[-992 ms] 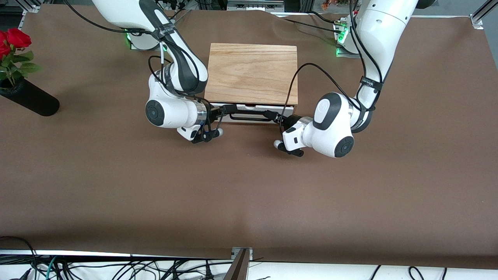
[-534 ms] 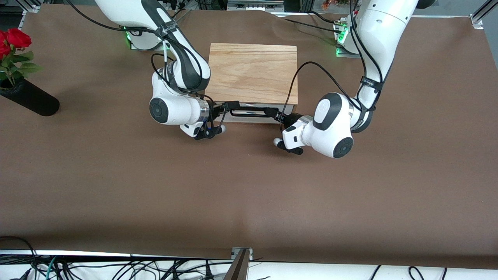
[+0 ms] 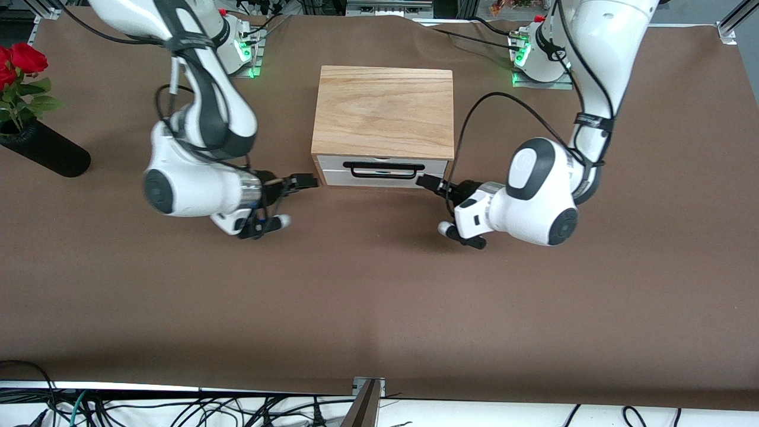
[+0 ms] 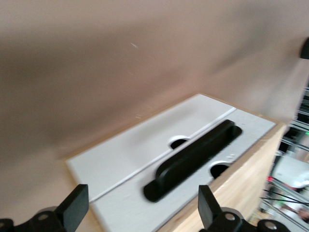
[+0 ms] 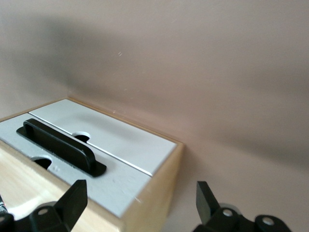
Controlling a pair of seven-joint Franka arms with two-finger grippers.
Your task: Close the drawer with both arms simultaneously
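Observation:
The drawer sits flush in the oak-grain box, its white front and black bar handle facing the front camera. My right gripper is open and empty, high over the table just off the box's front corner at the right arm's end. My left gripper is open and empty, close in front of the drawer front's corner at the left arm's end. The left wrist view shows the white front and handle ahead of the left gripper. The right wrist view shows the front and handle ahead of the right gripper.
A black cylindrical vase with red roses stands at the right arm's end of the brown table. Cables lie along the table's edge nearest the camera.
The drawer has gone from slightly open to flush with the box. Both grippers have left the handle; the right arm has swung out toward its end of the table, the left slightly toward its own.

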